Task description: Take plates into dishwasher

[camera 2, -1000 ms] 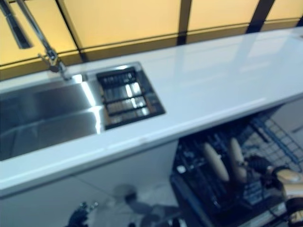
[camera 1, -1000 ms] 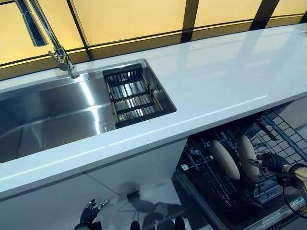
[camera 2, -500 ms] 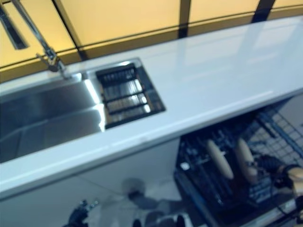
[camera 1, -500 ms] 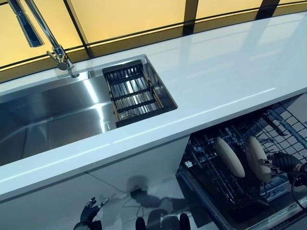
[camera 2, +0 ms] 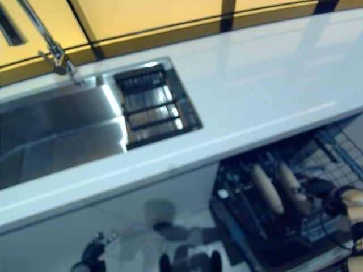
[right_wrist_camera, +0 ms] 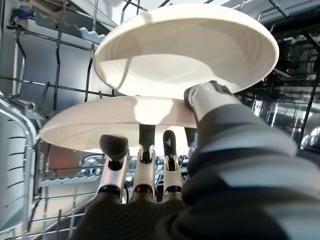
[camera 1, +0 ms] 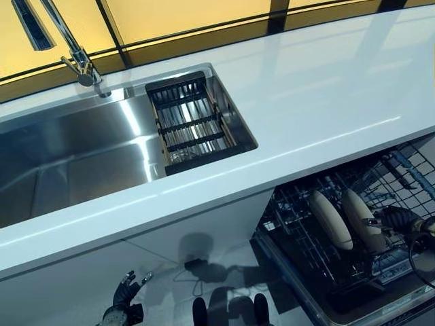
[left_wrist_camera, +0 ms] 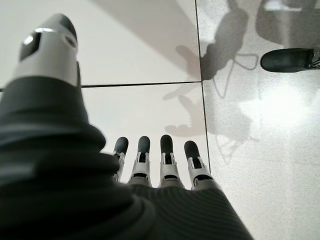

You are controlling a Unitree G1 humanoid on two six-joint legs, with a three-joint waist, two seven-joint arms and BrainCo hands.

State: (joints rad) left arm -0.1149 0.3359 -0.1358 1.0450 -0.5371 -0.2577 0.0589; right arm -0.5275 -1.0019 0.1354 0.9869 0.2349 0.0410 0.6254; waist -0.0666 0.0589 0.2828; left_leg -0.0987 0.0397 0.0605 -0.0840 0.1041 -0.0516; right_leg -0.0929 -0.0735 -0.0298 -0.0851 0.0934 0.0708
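Observation:
Two cream plates stand on edge side by side in the dishwasher's lower rack (camera 1: 299, 227): the left plate (camera 1: 331, 219) and the right plate (camera 1: 362, 219). My right hand (camera 1: 397, 219) reaches in from the right and pinches the right plate's rim. In the right wrist view the held plate (right_wrist_camera: 100, 125) lies between the thumb above and the fingers (right_wrist_camera: 115, 150) beneath, with the other plate (right_wrist_camera: 185, 50) just beyond it. My left hand (camera 1: 124, 299) hangs low near the floor, open and holding nothing, its fingers (left_wrist_camera: 167, 150) straight.
A white counter (camera 1: 326, 95) runs above the open dishwasher. The steel sink (camera 1: 68, 156) at the left has a black drain basket (camera 1: 187, 125) and a faucet (camera 1: 75, 58). White cabinet fronts stand under the sink. Wire tines and rack walls surround the plates.
The camera has shifted slightly. My right hand keeps its hold on the right plate, which now stands closer alongside the left plate. The left hand hangs as before.

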